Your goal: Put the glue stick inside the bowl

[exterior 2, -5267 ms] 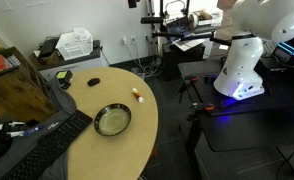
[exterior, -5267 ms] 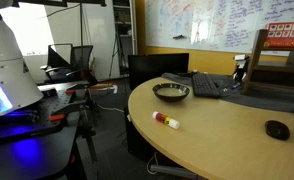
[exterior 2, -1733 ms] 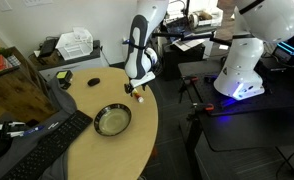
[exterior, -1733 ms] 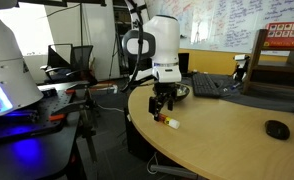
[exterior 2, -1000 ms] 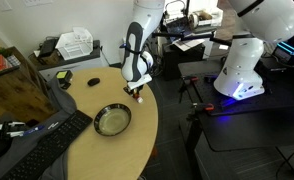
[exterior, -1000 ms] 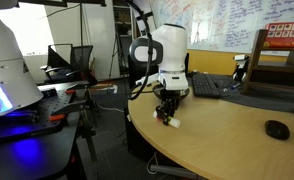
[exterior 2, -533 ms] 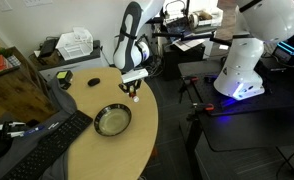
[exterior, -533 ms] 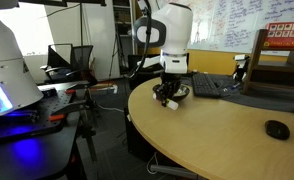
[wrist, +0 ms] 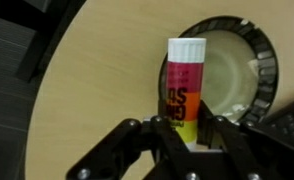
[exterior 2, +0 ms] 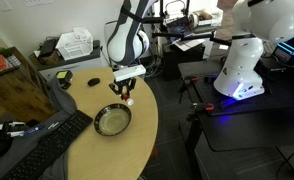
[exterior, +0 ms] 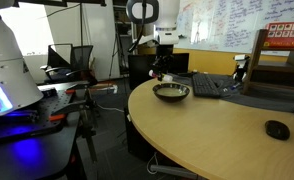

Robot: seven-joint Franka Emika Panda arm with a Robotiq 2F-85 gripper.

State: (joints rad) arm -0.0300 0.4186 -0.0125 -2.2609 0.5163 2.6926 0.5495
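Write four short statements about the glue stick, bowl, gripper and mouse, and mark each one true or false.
1. The gripper is shut on the glue stick. True.
2. The glue stick lies inside the bowl. False: it is held in the air close to the bowl and has not been dropped in.
3. The bowl stands on the wooden table. True.
4. The computer mouse sits in the bowl. False: it lies on the table, well away from the bowl.
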